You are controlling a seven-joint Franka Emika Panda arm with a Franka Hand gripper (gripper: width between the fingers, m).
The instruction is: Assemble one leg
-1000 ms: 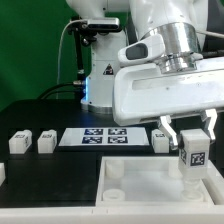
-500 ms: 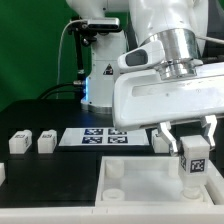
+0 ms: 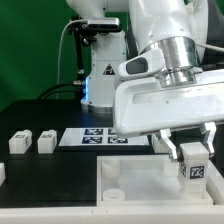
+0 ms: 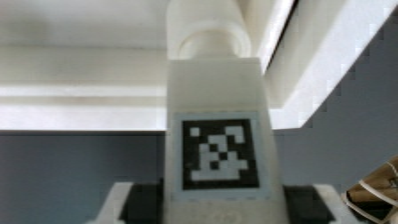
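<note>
A white robot arm fills the exterior view's right, reaching down over a dark bench (image 3: 55, 170). Its two light grey fingers (image 3: 173, 150) are closed partway onto the leg (image 3: 196, 168), a small white rectangular post, one finger on each side. The leg stands upright with its black-and-white square tag facing the camera.

The leg sits with its lower end in a right-hand corner socket of the wide white tray (image 3: 150, 190), which lies along the front of the bench.

In the wrist view the leg (image 4: 221, 105) runs down the middle of the picture with its tag in plain sight, a grey finger pad (image 4: 135, 203) pressed against either side. A rounded white stub shows just past its far end.

Behind the tray lies the marker board (image 3: 100, 137), flat. At the exterior view's left a spare leg (image 3: 19, 142) and a second spare leg (image 3: 45, 143) sit side by side — apart from each other.
</note>
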